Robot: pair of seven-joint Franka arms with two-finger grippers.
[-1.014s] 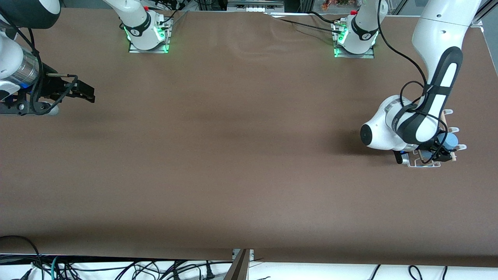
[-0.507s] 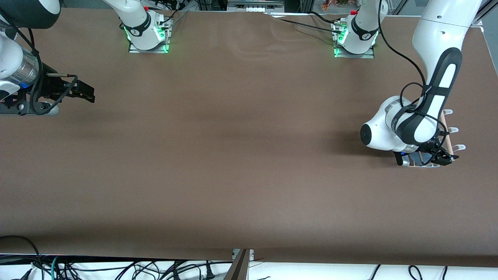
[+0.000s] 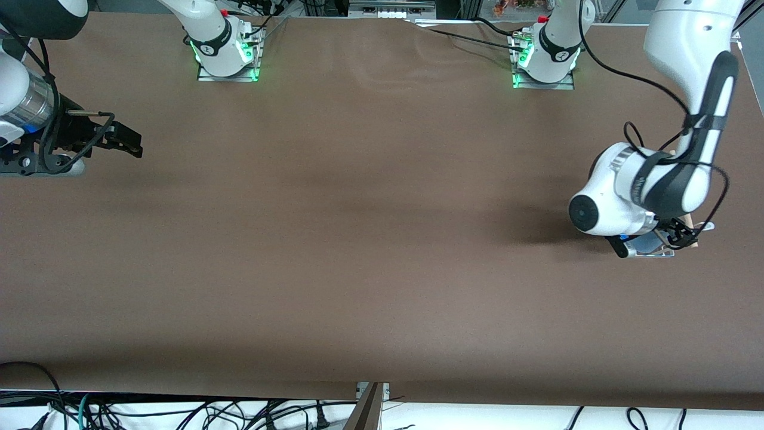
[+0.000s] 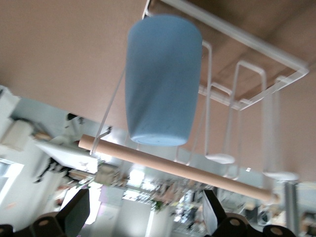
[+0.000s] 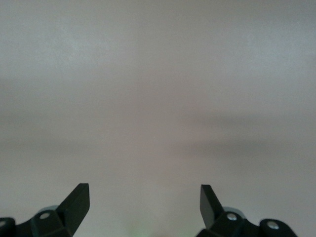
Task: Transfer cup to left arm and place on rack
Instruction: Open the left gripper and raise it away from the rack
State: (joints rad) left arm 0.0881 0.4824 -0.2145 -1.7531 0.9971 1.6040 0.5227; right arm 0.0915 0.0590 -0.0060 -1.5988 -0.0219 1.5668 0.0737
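- We see the cup (image 4: 163, 79) sitting mouth-down on the rack (image 4: 256, 44), slipped over an upright prong, so it can drain and stay put without a grip.
- The left gripper (image 4: 143, 217) is released, fingers spread wide with nothing between them; it hangs just clear of the cup, near the wooden dowel (image 4: 173, 165).
- In the front view the left arm (image 3: 644, 185) covers most of the rack at its own end of the table; we can see only part of the cup there.
- The right gripper (image 3: 122, 138) waits over the right arm's end of the table (image 3: 358, 239), spread apart and empty, clear of the placing.
- We judge the placing done; only pulling clear is left.
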